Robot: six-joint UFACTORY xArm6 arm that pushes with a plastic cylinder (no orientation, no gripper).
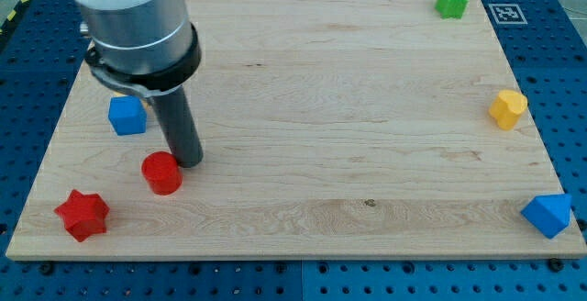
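Standing near the nine o'clock side of the wooden board [303, 90], the dark rod comes down from a grey cylinder with a black collar, and my tip [189, 161] rests on the wood just beside the red cylinder [162, 172]. That cylinder lies at about eight o'clock from the tip, very close; whether the two actually touch cannot be told from this view. No gripper is fitted to this arm, so no wide or narrow setting applies and the rod holds nothing.

At about ten o'clock from the tip, near but apart, sits the blue cube [127, 115], just clear of the rod's collar. At about eight o'clock from the tip, farther off and close to the board's corner, sits the red star [82, 214]. These three blocks form a loose group on the board's nine o'clock side.

Well apart from that group are three more blocks. A green star [451, 1] sits at the board's one o'clock corner. A yellow block [507, 108], roughly heart-shaped, rests at the three o'clock edge. A blue block [548, 215] with a sloped, wedge-like top sits at the five o'clock corner, right at the rim. The board lies on a blue perforated worktop [367, 281].
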